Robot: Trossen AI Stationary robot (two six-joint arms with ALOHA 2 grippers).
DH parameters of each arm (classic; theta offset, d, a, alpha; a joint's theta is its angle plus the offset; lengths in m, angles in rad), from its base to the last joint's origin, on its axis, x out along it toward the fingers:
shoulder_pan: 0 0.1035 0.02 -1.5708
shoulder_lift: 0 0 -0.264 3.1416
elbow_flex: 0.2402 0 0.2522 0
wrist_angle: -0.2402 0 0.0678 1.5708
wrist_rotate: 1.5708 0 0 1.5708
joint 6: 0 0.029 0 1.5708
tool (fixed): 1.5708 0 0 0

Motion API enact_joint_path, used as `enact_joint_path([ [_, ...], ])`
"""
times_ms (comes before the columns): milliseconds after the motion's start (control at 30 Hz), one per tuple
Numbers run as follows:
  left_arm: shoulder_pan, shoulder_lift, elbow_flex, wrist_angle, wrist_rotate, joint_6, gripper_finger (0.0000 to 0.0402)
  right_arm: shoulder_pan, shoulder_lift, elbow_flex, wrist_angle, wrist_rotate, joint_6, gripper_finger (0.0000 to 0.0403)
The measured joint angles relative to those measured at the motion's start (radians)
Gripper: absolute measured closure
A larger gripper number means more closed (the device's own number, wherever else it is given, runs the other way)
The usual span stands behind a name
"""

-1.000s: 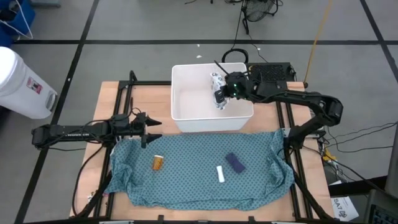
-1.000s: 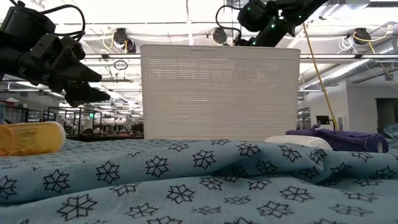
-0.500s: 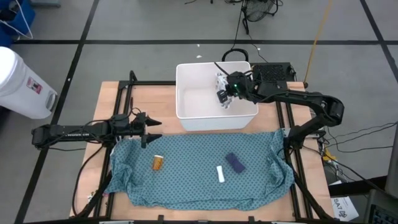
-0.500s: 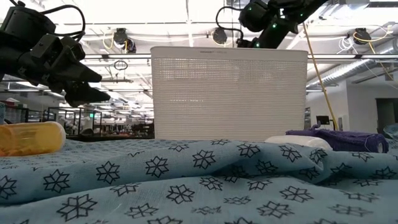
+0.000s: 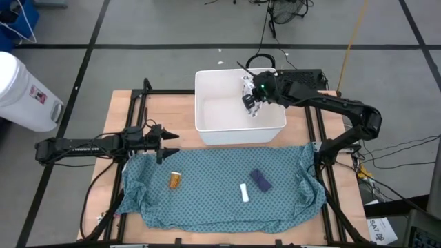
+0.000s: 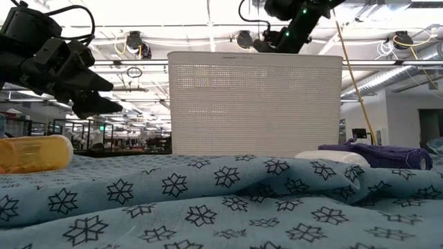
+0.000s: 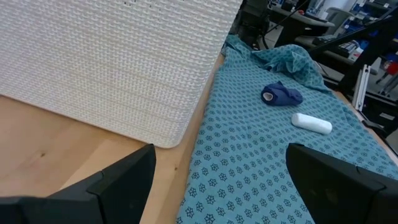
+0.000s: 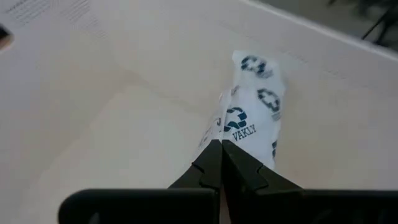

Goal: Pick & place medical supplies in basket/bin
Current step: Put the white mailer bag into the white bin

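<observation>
From above, the right hand [image 5: 252,98] hangs inside the white tub [image 5: 207,127], toward its far right corner, pinching the flat white packet [image 5: 249,91], which dangles just beneath the fingertips, above the tub floor; the drop, as I judge it, is straight down from where the hand sits. The left hand [image 5: 164,142] waits with fingers spread over the bare tabletop [image 5: 124,110] at the far left edge of the teal cloth [image 5: 207,200]. The orange pill bottle [image 5: 176,180] lies just to the near side of that left hand, so the left arm is the nearer one for it, while the small white tube [image 5: 244,192] and the dark blue block [image 5: 260,180] lie side by side farther off, toward the right arm's side. At tabletop height, the tub wall [image 6: 255,104] hides the packet, and only the right arm shows above its rim. The left wrist camera sees the tube [image 7: 311,122] and block [image 7: 281,95] well ahead on the cloth. The right wrist camera shows the fingertips [image 8: 211,163] pressed together on the packet's [image 8: 252,106] lower edge, its long axis running away from the hand.
</observation>
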Motion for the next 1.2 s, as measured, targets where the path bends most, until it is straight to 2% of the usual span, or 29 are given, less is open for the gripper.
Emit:
enact_joint_path([
  [200, 0.000, 0.000, 0.000, 0.000, -0.016, 0.005, 0.0041, -0.066, 0.034, 0.033, -0.137, -0.176, 0.062, 0.0403],
  [367, 0.000, 0.000, 0.000, 0.003, -0.020, 0.020, 0.0041, -0.107, 0.070, 0.063, -0.229, -0.234, 0.063, 0.0403],
  [500, 0.000, 0.000, 0.000, 0.009, -0.036, 0.047, 0.0041, -0.108, 0.074, 0.078, -0.227, -0.252, 0.061, 0.0403],
  [867, 0.000, 0.000, 0.000, 0.020, -0.045, 0.063, 0.0041, -0.116, 0.086, 0.131, -0.228, -0.448, 0.134, 0.0403],
  [1200, 0.000, 0.000, 0.000, 0.030, -0.052, 0.090, 0.0041, -0.119, 0.226, 0.135, -0.295, -0.425, 0.102, 0.0403],
])
